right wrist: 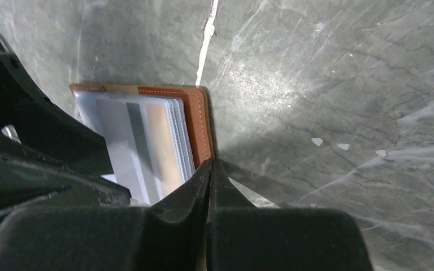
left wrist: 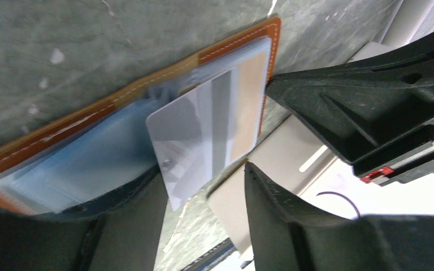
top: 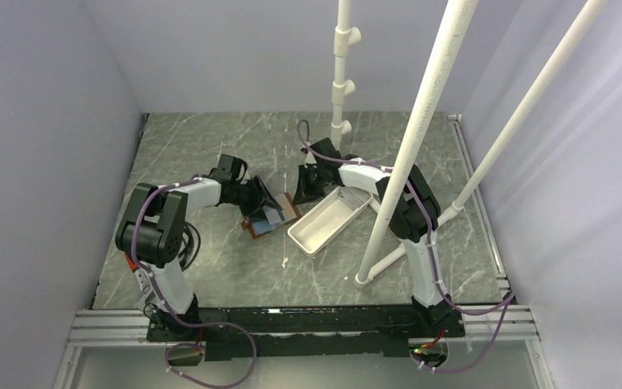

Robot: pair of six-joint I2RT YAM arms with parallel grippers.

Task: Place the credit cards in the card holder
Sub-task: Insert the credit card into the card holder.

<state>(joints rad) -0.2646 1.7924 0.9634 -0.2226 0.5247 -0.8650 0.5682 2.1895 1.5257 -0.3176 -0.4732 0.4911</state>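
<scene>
Just left of the white tray [top: 330,220], the card holder [top: 274,220] is laid open on the marble table [top: 210,267]. A pale credit card [left wrist: 203,141] with a grey stripe is seen partly tucked among its clear sleeves [left wrist: 90,164], one corner left jutting past the edge. The left gripper [top: 262,200] is held over the holder, on the side away from the tray, jaws parted and nothing clasped. The right gripper [right wrist: 210,165] is found by the tray's far left corner, jaws pressed together with nothing between them, tips set against the holder's stitched brown edge.
</scene>
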